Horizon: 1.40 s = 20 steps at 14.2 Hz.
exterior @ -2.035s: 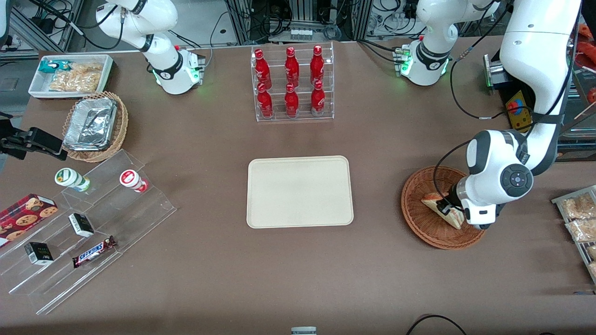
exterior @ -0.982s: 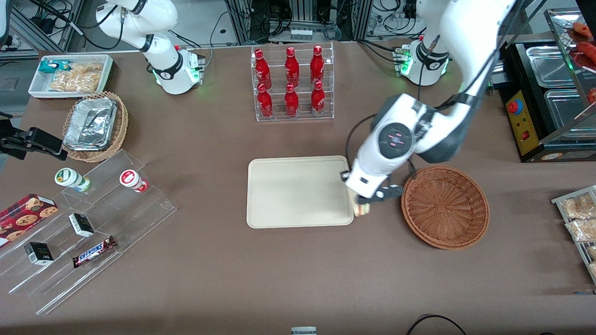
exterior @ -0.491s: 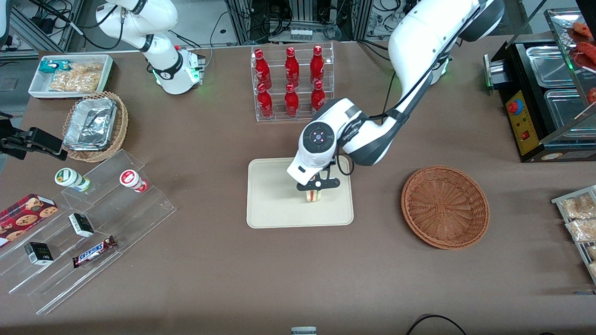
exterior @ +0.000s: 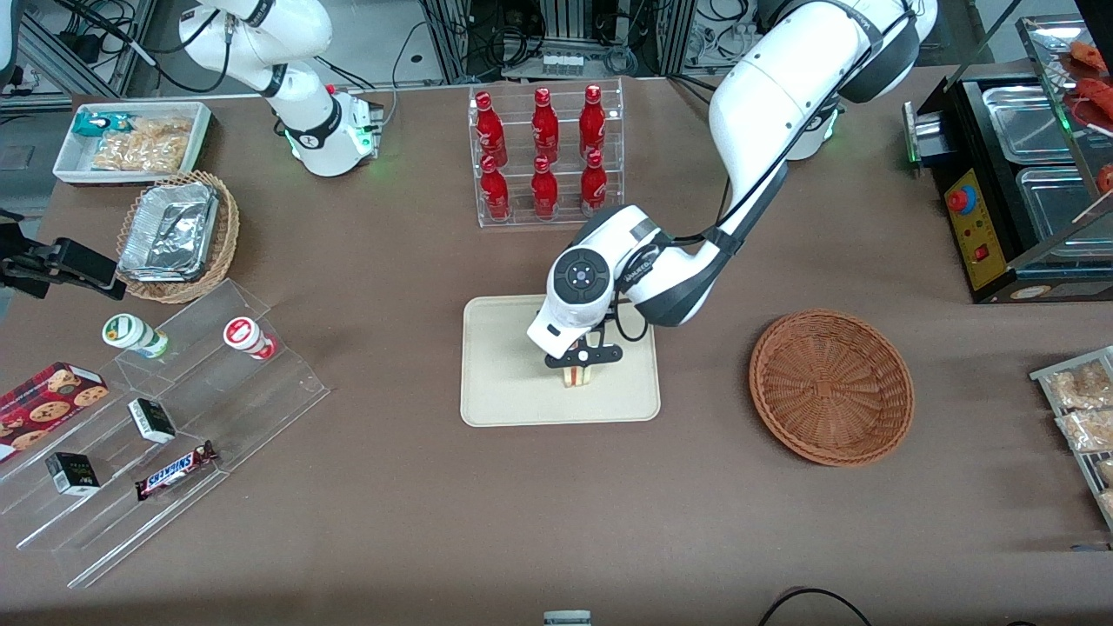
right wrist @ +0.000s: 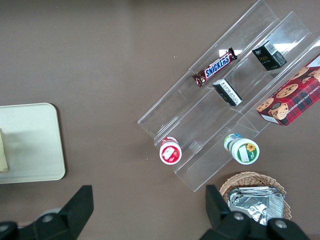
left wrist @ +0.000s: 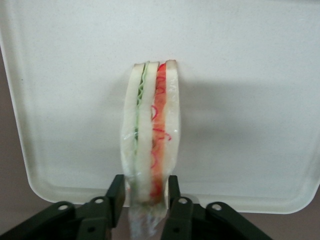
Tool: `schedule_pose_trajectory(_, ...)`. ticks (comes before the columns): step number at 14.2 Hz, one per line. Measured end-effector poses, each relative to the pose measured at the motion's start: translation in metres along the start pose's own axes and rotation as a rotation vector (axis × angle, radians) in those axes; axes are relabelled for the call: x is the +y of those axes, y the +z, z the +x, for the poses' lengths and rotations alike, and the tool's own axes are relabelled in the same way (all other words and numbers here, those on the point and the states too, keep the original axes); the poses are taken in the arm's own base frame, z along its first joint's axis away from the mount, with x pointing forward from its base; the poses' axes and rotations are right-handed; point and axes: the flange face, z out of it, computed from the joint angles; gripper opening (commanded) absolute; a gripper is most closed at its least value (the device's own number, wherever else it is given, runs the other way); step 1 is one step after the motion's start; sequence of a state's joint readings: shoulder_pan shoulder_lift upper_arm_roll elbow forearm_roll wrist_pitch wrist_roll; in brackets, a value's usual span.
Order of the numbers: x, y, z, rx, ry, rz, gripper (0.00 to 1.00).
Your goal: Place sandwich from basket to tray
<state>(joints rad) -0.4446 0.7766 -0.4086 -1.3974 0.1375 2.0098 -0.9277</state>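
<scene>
The sandwich (exterior: 577, 376) is a pale bread wedge with green and red filling layers. It stands on edge over the cream tray (exterior: 509, 382), near the tray's middle. My left gripper (exterior: 581, 356) is shut on the sandwich and sits right above it. In the left wrist view the two black fingers (left wrist: 116, 192) press the sandwich (left wrist: 150, 130) from both sides, with the gripper (left wrist: 145, 196) over the tray (left wrist: 250, 75). Whether the sandwich touches the tray I cannot tell. The reddish-brown basket (exterior: 830, 387) is empty, toward the working arm's end.
A clear rack of red bottles (exterior: 546, 156) stands farther from the front camera than the tray. Toward the parked arm's end are a clear stepped display with snacks (exterior: 156, 417), a tan basket of foil containers (exterior: 178, 235) and a white bin (exterior: 130, 139). Bagged snacks (exterior: 1078, 409) lie at the working arm's end.
My gripper lifted the sandwich out of the basket and carried it over the tray. In the last half second it shifted slightly toward the parked arm's end.
</scene>
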Motion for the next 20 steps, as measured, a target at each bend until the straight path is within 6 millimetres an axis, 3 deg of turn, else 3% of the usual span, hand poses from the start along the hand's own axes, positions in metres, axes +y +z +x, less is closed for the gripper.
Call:
schedule_pose_trajectory(4, 0.002, -0.021, 0.011, 0.084, -0.042, 0.003, 1.0)
schedule_pose_trajectory(7, -0.001, -0.059, 0.022, 0.138, -0.063, -0.006, 1.0)
schedule_pose_trajectory(9, -0.019, -0.095, 0.03, 0.176, -0.094, 0.01, 1.0)
schedule_pose_trajectory(12, -0.074, -0.155, 0.048, 0.207, -0.169, 0.054, 1.0)
schedule_pose_trajectory(15, -0.164, -0.209, 0.064, 0.173, -0.15, 0.135, 1.0)
schedule_pose_trajectory(17, -0.218, -0.234, 0.07, 0.143, -0.158, 0.143, 1.0)
schedule_pose_trajectory(20, -0.277, -0.255, 0.071, 0.116, -0.155, 0.136, 1.0)
